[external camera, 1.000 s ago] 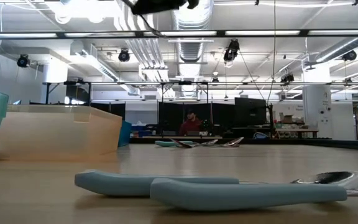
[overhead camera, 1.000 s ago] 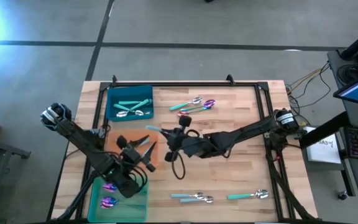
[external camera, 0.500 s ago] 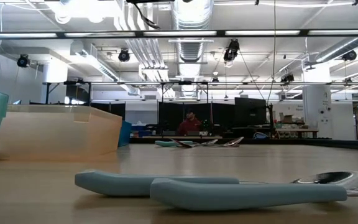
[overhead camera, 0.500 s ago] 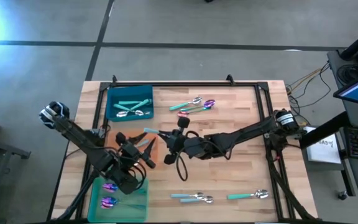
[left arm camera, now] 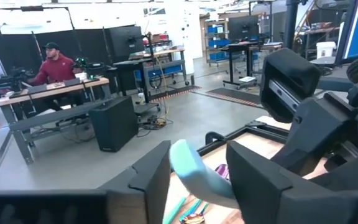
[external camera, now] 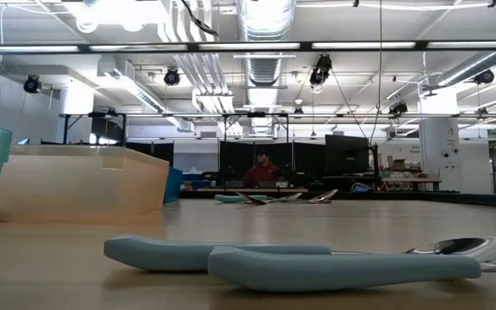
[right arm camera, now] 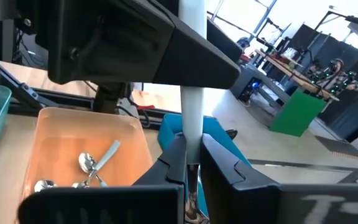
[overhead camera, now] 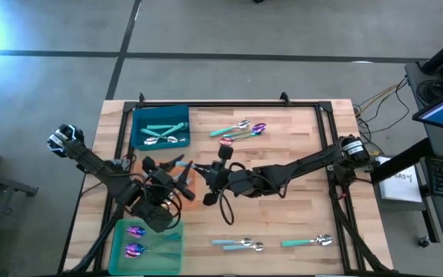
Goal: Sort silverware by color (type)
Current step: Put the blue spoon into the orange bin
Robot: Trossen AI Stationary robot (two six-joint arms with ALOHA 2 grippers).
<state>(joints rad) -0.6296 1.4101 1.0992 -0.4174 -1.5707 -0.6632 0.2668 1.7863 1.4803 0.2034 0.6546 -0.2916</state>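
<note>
- Your left gripper (left arm camera: 199, 152) has slid close to the right gripper (right arm camera: 191, 146), above the orange tray (right arm camera: 42, 124).
- You are passing a spoon (right arm camera: 192, 93). The right gripper pinches it tight.
- The left gripper does not squeeze the handle yet.
- Next: squeeze left, then let go right.
- The high and wrist views show this; the low view misses it.
</note>
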